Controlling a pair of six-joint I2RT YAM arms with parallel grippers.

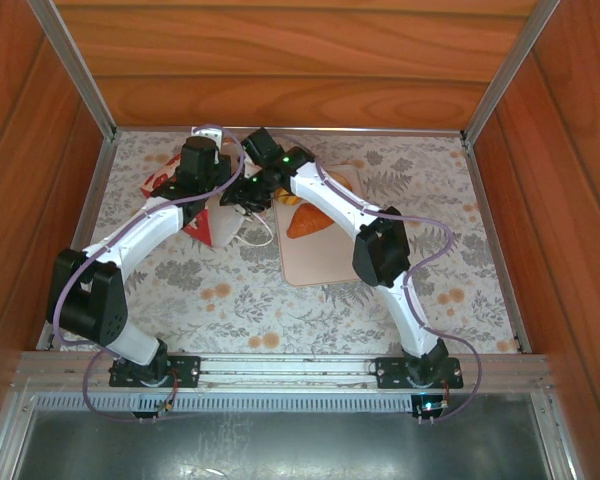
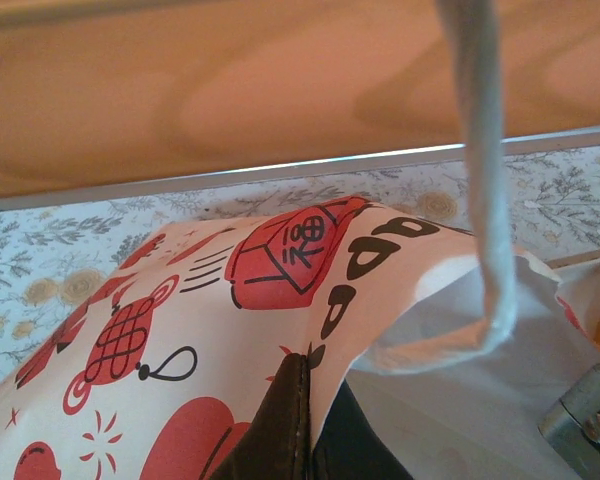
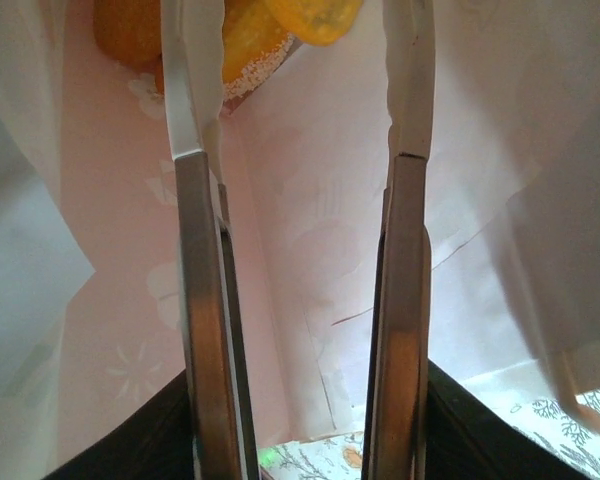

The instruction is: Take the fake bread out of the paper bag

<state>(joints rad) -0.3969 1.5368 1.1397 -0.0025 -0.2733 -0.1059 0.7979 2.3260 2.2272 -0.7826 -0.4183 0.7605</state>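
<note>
The table [image 1: 430,270] wears a flowered cloth (grey leaves, orange blossoms). At its far left rests the red-and-white paper bag [image 1: 165,180]. Just to the bag's right, a flat beige tray [image 1: 325,255] lies near the middle.

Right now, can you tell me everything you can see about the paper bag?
The paper bag is thin pale paper printed with red lanterns, knots and black marks, a bit crumpled. A white cord handle loops at its mouth. It looks tipped over on the flowery table, mouth open. The left pincer pinches its edge; the right pincer reaches inside, fingers apart, toward orange fake bread at the far end.
</note>
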